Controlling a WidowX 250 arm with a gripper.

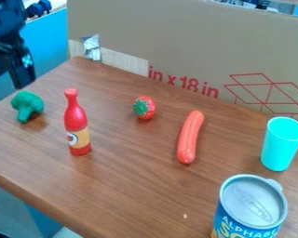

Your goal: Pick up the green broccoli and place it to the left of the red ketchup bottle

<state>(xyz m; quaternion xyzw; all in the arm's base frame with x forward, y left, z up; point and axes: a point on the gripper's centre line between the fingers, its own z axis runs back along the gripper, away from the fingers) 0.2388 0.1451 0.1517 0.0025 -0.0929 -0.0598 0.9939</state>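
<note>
Wooden counter (132,190), cardboard panel (189,37) behind. Black gripper (9,80) upper left, jaws apart, nothing between them; left edge crops it. Blue can (251,202) lower right, base cut off. Cyan cup (281,148), red bottle (77,130) both upright. Hot dog (190,137) lying lengthwise. Broccoli (27,103) on counter's left part, nearest jaws, just below them in view: head toward them, stalk away; height gap unclear. Strawberry (145,108) mid-counter.

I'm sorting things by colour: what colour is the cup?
The cup is bright turquoise, clearest in the camera view.
</note>
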